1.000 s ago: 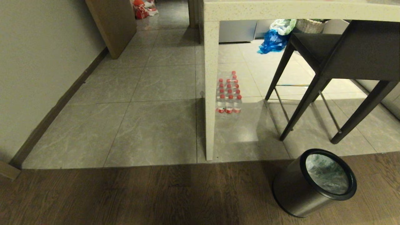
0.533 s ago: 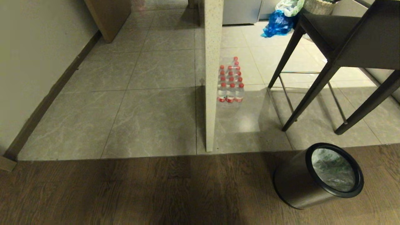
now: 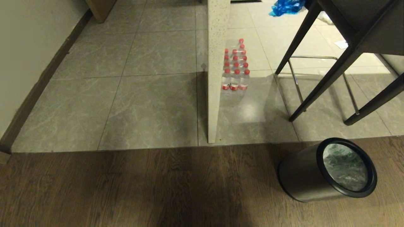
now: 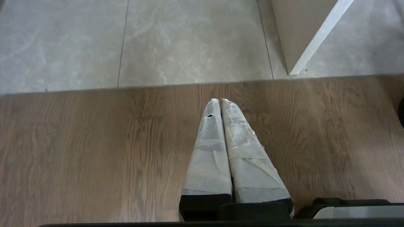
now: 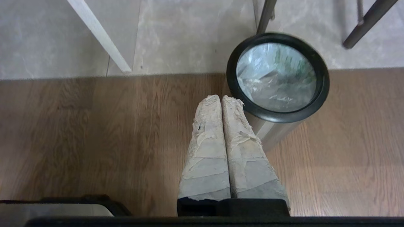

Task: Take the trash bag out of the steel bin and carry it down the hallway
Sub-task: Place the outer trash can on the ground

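The trash bag [image 5: 276, 77], lining the steel bin [image 3: 303, 181], is looking light, crinkly and slippery; pinching its edge near the rim seems best. Both end effectors, left end effector [image 4: 220, 100] and right end effector [image 5: 221, 96], are sitting pressed together, holding nothing.

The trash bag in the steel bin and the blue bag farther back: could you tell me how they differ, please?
The trash bag is translucent white with green printing; the blue bag is solid blue. The trash bag sits inside the steel bin on wooden flooring; the blue bag lies loose on the pale tiles beyond the chair. Both are crinkled plastic.
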You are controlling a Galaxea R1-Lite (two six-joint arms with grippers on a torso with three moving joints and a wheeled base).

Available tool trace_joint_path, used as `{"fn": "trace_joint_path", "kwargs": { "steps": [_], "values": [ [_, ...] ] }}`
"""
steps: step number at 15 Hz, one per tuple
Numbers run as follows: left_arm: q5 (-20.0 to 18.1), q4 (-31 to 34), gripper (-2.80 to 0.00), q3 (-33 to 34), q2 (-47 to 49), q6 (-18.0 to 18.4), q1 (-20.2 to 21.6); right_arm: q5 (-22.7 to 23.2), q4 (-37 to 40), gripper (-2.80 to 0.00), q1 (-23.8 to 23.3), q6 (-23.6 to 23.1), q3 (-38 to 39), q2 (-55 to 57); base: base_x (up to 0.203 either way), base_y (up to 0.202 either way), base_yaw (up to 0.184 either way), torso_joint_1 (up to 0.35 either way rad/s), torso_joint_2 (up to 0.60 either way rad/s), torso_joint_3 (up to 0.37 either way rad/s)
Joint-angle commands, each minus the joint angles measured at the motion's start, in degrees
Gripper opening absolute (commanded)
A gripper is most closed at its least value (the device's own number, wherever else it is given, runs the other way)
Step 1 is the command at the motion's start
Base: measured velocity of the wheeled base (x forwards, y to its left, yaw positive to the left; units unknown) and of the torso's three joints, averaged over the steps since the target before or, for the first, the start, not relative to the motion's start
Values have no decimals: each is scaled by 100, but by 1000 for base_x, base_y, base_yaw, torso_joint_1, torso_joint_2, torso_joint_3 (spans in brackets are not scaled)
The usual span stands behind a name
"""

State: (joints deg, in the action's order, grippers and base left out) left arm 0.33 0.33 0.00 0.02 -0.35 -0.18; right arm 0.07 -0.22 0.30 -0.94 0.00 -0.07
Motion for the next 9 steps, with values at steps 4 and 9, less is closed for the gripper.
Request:
{"fn": "trace_joint_path", "kwargs": {
  "steps": [4, 9],
  "values": [
    [2, 2, -280, 0, -11, 0, 1, 7, -22, -280, 5, -3, 18, -1, 0, 0, 0, -2, 0, -202],
    [2, 2, -280, 9, -11, 2, 1, -15, -31, -280, 5, 51, 18, 7, 0, 0, 0, 2, 1, -199]
  ]
}}
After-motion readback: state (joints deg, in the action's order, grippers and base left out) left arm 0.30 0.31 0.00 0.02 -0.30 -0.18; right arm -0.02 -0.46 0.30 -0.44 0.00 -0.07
